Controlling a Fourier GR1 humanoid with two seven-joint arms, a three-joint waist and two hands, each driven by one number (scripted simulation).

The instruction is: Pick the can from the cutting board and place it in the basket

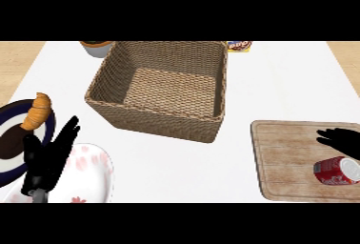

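— Red soda can (pixel 336 172): where is it?

— Upright on the wooden cutting board (pixel 288 157), toward the near right corner. Not lifted.

— Right hand (pixel 343 139)?

— Just beyond the can, over the board, fingers spread and holding nothing; whether it touches the can cannot be told.

— Wicker basket (pixel 163 114)?

— Well apart, to the left, nothing inside. Grasp, carry and placement all remain.

— Left hand (pixel 48 159)?

— Open, fingers up, resting at the lower left over a floral plate (pixel 95 174).

— Others?

— Croissant (pixel 38 110) on a dark-rimmed plate (pixel 8 114); cup (pixel 96 47) and box (pixel 240 46) behind the basket.
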